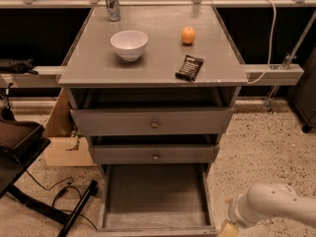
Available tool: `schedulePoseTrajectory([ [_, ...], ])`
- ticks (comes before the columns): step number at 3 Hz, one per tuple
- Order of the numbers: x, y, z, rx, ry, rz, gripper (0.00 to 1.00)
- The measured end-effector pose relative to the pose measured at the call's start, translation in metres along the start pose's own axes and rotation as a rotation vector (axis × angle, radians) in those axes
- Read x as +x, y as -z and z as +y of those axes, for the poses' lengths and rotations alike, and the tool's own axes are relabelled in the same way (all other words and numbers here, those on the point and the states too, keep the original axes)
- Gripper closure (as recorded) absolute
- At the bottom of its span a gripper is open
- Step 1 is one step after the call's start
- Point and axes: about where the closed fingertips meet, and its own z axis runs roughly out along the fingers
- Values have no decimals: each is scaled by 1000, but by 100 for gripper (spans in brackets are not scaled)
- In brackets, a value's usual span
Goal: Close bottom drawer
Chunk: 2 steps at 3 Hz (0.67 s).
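The bottom drawer [155,196] of the grey cabinet is pulled far out, its long shallow box empty; its front panel runs along the frame's lower edge [158,231] and its knob does not show. Above it the mid-width drawer [155,153] and the top drawer [153,121] stand slightly out, each with a round metal knob. My white arm [274,210] comes in at the lower right. My gripper [228,229] sits at the bottom edge, right of the drawer's front right corner, mostly cut off.
On the cabinet top [98,63] stand a white bowl [129,44], an orange [188,35], a dark snack bar [189,67] and a can [113,2]. A cardboard box [64,142] and a black chair base [29,172] with cables lie left. Speckled floor [256,152] lies right.
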Motion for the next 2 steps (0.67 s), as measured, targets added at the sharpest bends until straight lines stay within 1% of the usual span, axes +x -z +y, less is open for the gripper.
schedulePoseTrajectory([
  [1,19,-68,-6,-18,-42,-52,42],
  [2,37,-135,3,-82,-88,-84,65],
])
